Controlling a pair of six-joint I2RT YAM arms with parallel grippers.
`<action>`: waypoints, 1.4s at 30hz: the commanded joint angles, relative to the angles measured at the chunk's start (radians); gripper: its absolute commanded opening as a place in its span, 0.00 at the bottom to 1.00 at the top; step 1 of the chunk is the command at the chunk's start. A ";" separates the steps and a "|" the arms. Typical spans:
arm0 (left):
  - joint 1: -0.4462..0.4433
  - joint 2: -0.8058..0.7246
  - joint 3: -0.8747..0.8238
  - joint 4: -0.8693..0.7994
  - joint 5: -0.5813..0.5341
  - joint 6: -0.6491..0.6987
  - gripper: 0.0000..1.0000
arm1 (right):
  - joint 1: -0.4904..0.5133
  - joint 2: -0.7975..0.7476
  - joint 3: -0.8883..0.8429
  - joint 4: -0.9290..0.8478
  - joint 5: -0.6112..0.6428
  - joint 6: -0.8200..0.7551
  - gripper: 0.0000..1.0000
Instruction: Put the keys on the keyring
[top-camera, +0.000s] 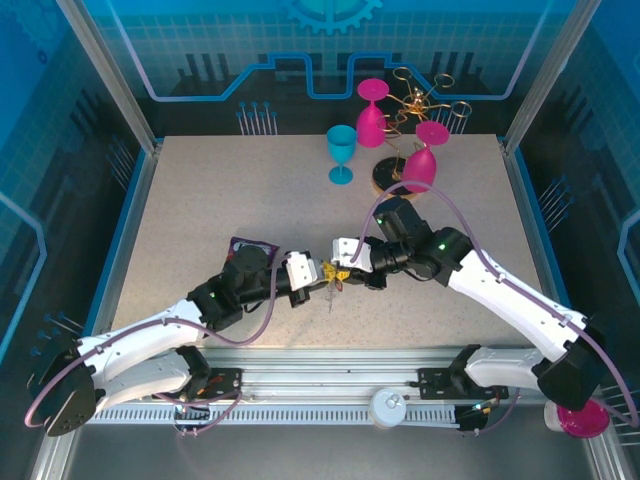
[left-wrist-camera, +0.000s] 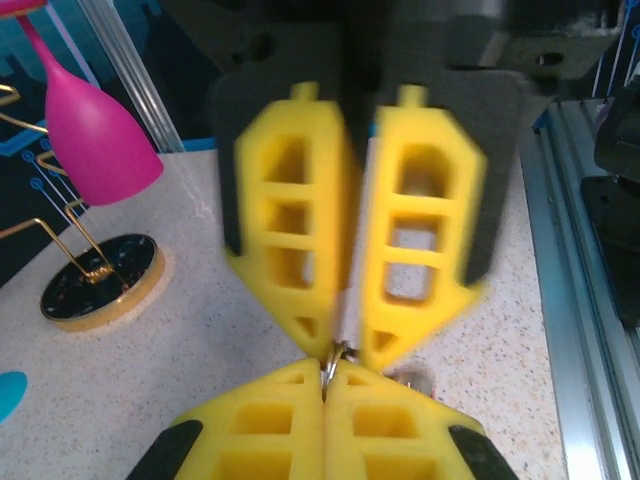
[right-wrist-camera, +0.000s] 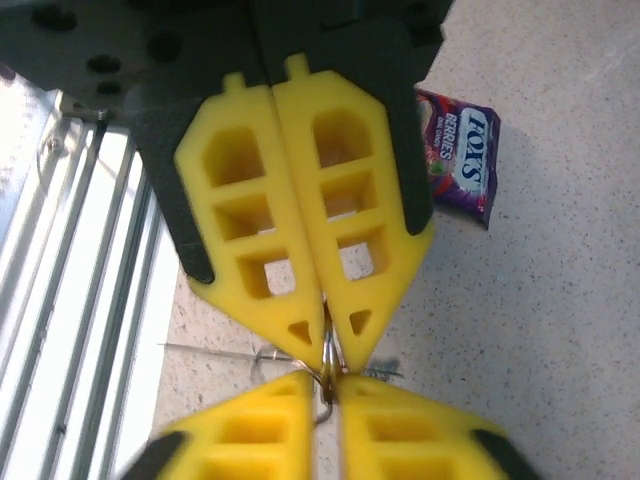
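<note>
My left gripper (top-camera: 327, 272) and right gripper (top-camera: 346, 272) meet tip to tip above the middle of the table, the left shut, the right slightly open. In the left wrist view a silver wire ring (left-wrist-camera: 331, 362) of the keyring is pinched in the left gripper (left-wrist-camera: 330, 388). The right gripper (left-wrist-camera: 350, 345) touches it from the opposite side. A thin dark piece, apparently the grey loop (top-camera: 330, 296) edge-on, hangs under the tips. A blurred silver and reddish bit (left-wrist-camera: 425, 385), apparently the keys, shows beside the tips. The ring (right-wrist-camera: 327, 350) spans both grippers.
A purple snack packet (top-camera: 250, 247) lies by the left wrist. At the back stand a teal glass (top-camera: 341, 152), pink glasses (top-camera: 371, 110) and the gold wire rack (top-camera: 420, 100) on its dark base. The metal rail (top-camera: 330, 385) runs along the near edge.
</note>
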 joint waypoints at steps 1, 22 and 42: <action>-0.007 -0.024 -0.039 0.112 0.015 0.006 0.00 | -0.031 -0.091 -0.066 0.221 -0.092 0.180 0.34; -0.007 -0.032 -0.141 0.410 0.002 -0.094 0.00 | -0.138 -0.183 -0.304 0.477 -0.261 0.524 0.32; -0.007 -0.017 -0.149 0.511 0.028 -0.145 0.00 | -0.170 -0.129 -0.299 0.516 -0.376 0.599 0.00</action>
